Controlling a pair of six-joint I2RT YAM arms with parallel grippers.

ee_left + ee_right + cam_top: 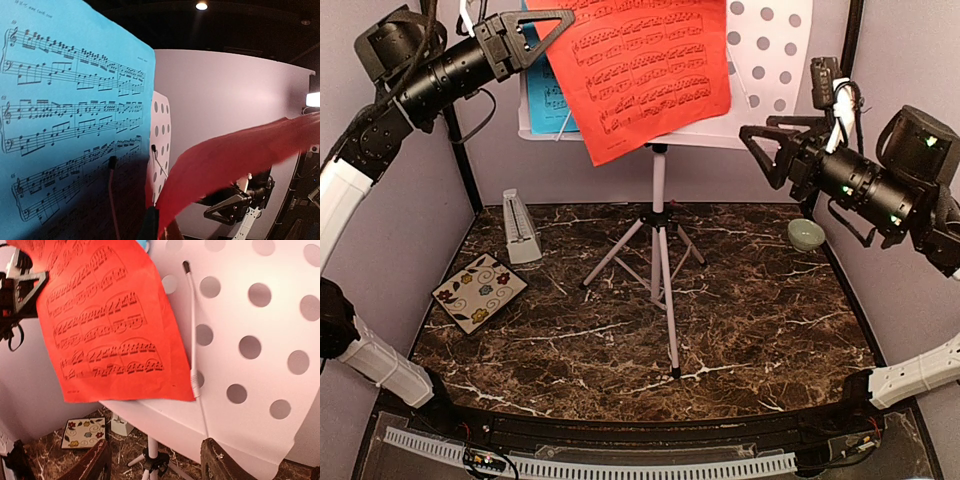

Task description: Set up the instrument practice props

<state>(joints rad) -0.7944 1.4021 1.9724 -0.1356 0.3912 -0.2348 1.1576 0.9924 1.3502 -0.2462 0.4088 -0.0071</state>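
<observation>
The white perforated music stand (765, 60) stands on tripod legs at the back middle. A blue music sheet (546, 98) rests on its left side and fills the left half of the left wrist view (65, 100). A red-orange music sheet (640, 70) hangs tilted over the stand's middle. My left gripper (560, 20) is at the sheet's upper left edge and looks shut on it; in the left wrist view (159, 227) the red sheet (235, 155) curls out from the fingers. My right gripper (752, 145) is open and empty beside the stand's lower right edge (155, 465). The grey pyramid metronome (520, 228) stands at the back left.
A floral square coaster (480, 292) lies at the left on the dark marble tabletop (750, 320). A small green bowl (806, 234) sits at the back right. The stand's tripod legs (665, 290) spread over the middle. Pale walls close in the sides and back.
</observation>
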